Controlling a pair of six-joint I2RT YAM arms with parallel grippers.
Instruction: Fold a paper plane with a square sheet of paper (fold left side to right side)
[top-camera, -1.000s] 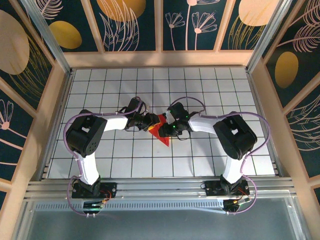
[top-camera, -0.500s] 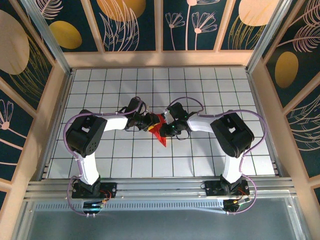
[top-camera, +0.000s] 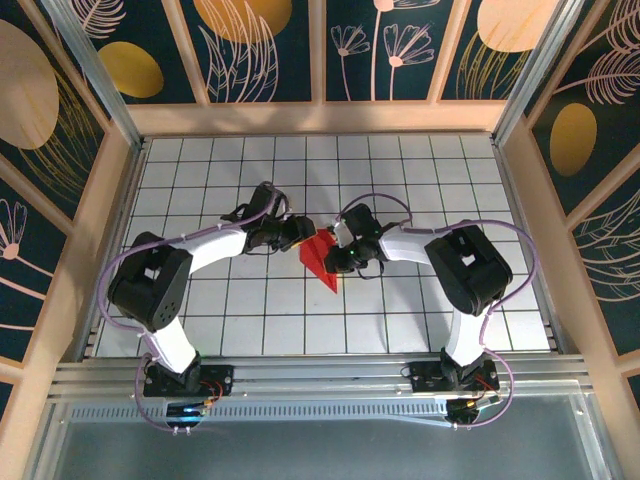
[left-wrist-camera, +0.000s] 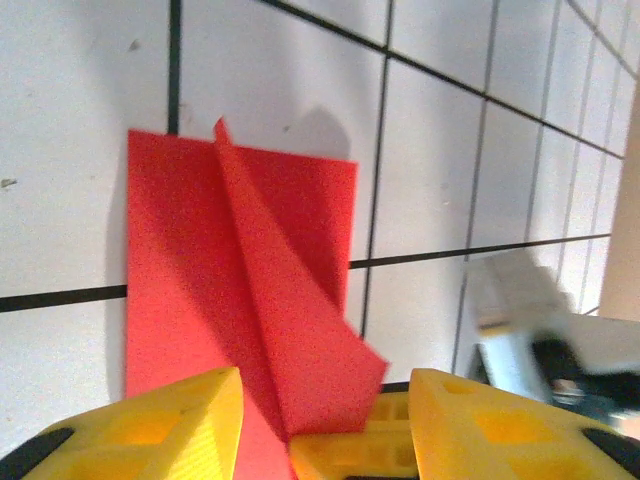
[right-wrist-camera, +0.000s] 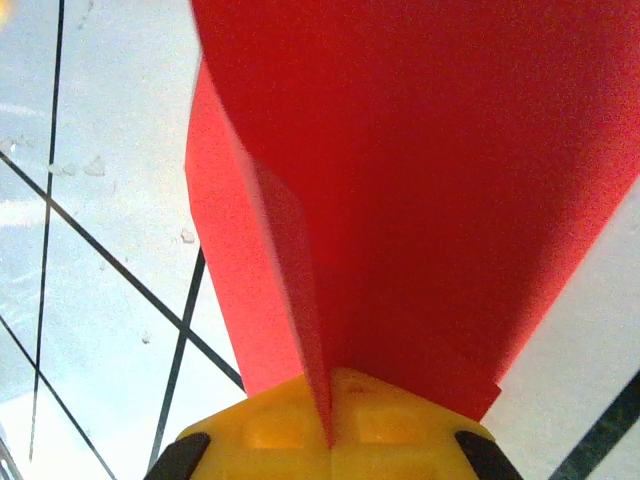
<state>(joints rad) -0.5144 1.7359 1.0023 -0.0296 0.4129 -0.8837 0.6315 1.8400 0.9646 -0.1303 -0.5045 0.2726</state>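
The partly folded, thin bright red square sheet of paper (top-camera: 322, 265) lies mid-way on the white tiled surface (top-camera: 420, 170). The right hand (right-wrist-camera: 330, 400) is clenched on its raised flap; the left hand (left-wrist-camera: 322, 385) stands released, above the sheet. Seemingly mid-fold: next, lay the flap rightward and crease it.

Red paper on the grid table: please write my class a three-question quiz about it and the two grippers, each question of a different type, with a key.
1. True or false: the right gripper is shut on a raised fold of the red paper.
2. Choose one. The left gripper has its jaws: A) pressed tight together; B) apart, with red paper below them; C) wrapped round a pen.
3. Short answer: what colour are both grippers' fingers?

Key: 1 true; 2 B; 3 yellow.
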